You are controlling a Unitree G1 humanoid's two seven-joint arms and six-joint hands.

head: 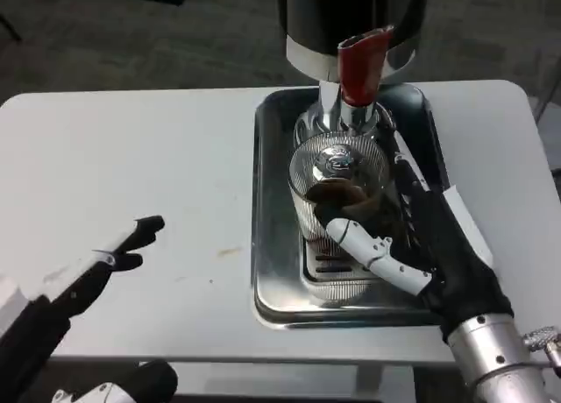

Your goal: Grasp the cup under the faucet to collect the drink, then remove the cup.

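Clear ribbed glass cup (339, 188) stands upright at the centre of the shiny metal drip tray (272, 201), directly under the chrome faucet (346, 114) with its red lever handle (361, 66); dark drink shows in the lower half. Long axis vertical, mouth pointing up at the spout. Right hand (412, 245) comes in from 5 o'clock and is open around the cup, one white finger across its front at 6 o'clock, the rest along its 3 o'clock side, but it is not yet grasping the cup. Judgement: filling is under way or nearly done, removal not yet made. To do it well, keep the cup plumb and centred under the spout, grip firm on the ribbed wall, then draw it out low toward 6 o'clock without tilting, clearing the tray lip. Black-and-silver dispenser body (351, 17) sits at 12 o'clock. Left hand (114, 263) hovers above the white tabletop (131, 158) at 8 o'clock, well apart, fingers loose and spread, holding nothing.
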